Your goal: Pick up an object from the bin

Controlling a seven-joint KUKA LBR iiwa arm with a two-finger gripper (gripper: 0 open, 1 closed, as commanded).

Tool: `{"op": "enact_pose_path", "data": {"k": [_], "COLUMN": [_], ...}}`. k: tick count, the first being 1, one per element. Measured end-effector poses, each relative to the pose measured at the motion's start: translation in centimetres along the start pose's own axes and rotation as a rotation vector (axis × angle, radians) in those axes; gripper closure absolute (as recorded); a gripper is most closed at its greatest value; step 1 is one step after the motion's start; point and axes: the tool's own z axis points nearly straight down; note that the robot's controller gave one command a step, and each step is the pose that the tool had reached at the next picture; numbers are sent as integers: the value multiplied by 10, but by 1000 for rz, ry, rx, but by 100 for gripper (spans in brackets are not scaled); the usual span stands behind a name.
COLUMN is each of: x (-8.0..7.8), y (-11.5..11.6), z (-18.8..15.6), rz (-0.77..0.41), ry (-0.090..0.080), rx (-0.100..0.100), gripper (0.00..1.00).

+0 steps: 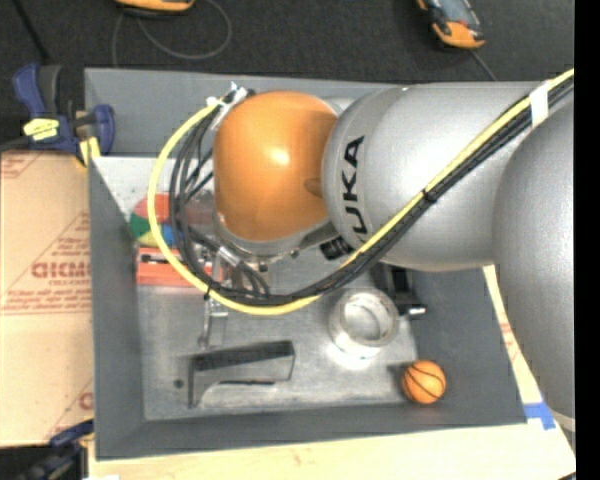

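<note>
Camera view: looked down into the grey metal bin (120, 368), with the arm across it from the right.
Arm: the silver KUKA arm (430, 188) covered most of the bin's upper and right parts.
Wrist: an orange cover (270, 163) sat at the arm's end, above the bin's upper middle, with yellow and black cables (175, 218) looped round its left and lower sides.
Gripper: the gripper (216, 310) hung below the orange cover, left of the bin's middle, partly behind the cables.
Gripper state: it could not be told whether it was wide or narrow, and nothing could be seen held in it.
Nearest thing: a long black bar-shaped thing (242, 360) lay flat on the floor just below the gripper, its length running left to right along the lower part of the bin.
Contact: whether the gripper touched the black bar-shaped thing could not be told.
Left side: a flat red box (165, 270) lay just left of the gripper, against the left wall, with a small green thing (140, 228) above it, partly hidden by the cables.
Middle right: a round clear cup (362, 323), seen from above, stood right of the black bar-shaped thing, apart from it.
Lower right corner: a small orange basketball (425, 381) lay near the cup, not touching it.
Under the arm: a small black thing (402, 290) showed just right of the cup; its kind could not be told.
</note>
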Motion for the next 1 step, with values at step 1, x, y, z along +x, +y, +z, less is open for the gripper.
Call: {"op": "enact_pose_path", "data": {"k": [1], "x": [-1], "y": [-1], "z": [-5], "rz": [4], "ry": [-7], "rx": [-2], "gripper": [0]}}
